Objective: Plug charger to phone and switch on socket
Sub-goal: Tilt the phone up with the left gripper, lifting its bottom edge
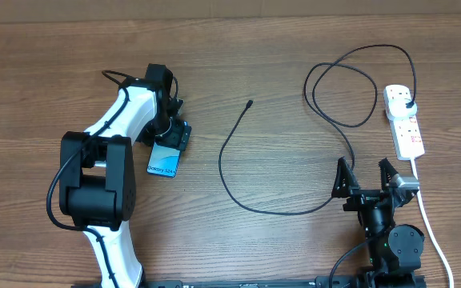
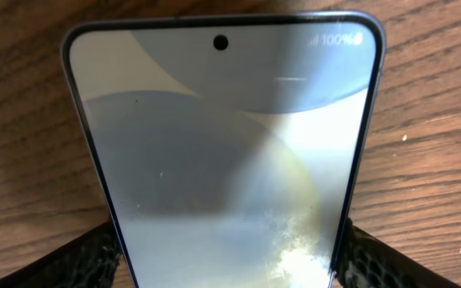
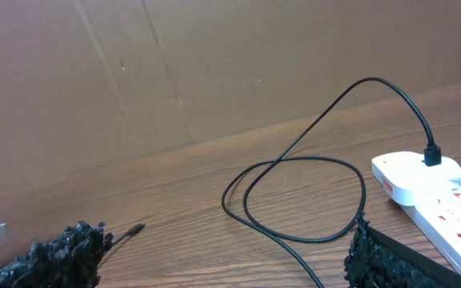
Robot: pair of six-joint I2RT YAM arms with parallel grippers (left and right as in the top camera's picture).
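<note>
The left tool (image 1: 173, 134) straddles the phone (image 2: 222, 160), which lies on the table (image 1: 294, 48). Its pads (image 2: 94, 258) sit at the phone's long edges; whether they clamp it, I cannot tell. The right tool (image 1: 366, 174) gapes wide and empty, near the charger (image 1: 229, 172) and the socket (image 1: 405, 120).

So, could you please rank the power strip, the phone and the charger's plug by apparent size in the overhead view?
1. power strip
2. phone, though the left tool hides part, so its full size is unsure
3. charger's plug, clearly smallest
</note>
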